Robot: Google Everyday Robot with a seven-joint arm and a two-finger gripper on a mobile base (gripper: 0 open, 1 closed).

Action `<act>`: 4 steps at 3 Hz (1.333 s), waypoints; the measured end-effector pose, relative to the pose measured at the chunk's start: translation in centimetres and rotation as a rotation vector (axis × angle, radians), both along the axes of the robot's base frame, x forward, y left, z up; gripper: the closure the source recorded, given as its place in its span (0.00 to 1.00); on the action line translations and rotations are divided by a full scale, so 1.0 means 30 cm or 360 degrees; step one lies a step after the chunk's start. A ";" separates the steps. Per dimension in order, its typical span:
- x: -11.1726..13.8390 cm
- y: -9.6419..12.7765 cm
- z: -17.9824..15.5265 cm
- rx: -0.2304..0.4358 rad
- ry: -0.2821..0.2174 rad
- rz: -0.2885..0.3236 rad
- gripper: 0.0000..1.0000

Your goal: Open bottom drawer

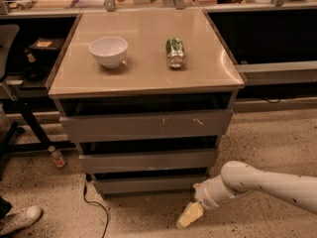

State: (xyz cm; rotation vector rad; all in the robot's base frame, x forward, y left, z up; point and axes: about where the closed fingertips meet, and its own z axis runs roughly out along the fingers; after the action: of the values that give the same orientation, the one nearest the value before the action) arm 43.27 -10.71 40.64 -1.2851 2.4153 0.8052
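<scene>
The bottom drawer is the lowest and narrowest grey front of the cabinet, plain and handleless, and it sits pushed in. Above it are the mid-height front and the tallest front with white scratch marks. My white arm comes in from the right, low over the floor. My gripper hangs below the right part of the bottom drawer, with its yellowish fingers pointing down-left toward the floor. It is apart from the drawer front.
A white bowl and a green can lying on its side sit on the cabinet top. A black cable runs on the floor at the lower left. A small bottle and a shoe lie at left.
</scene>
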 end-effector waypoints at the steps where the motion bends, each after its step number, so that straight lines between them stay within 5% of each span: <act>1: 0.068 0.012 -0.116 0.0087 -0.0003 -0.0030 0.00; 2: 0.141 0.032 -0.216 0.0150 -0.0003 -0.0038 0.00; 4: 0.163 0.057 -0.246 0.0172 -0.0045 -0.0052 0.00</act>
State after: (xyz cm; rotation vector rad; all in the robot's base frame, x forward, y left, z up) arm 48.15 -9.01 33.25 -1.2055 2.3300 0.8894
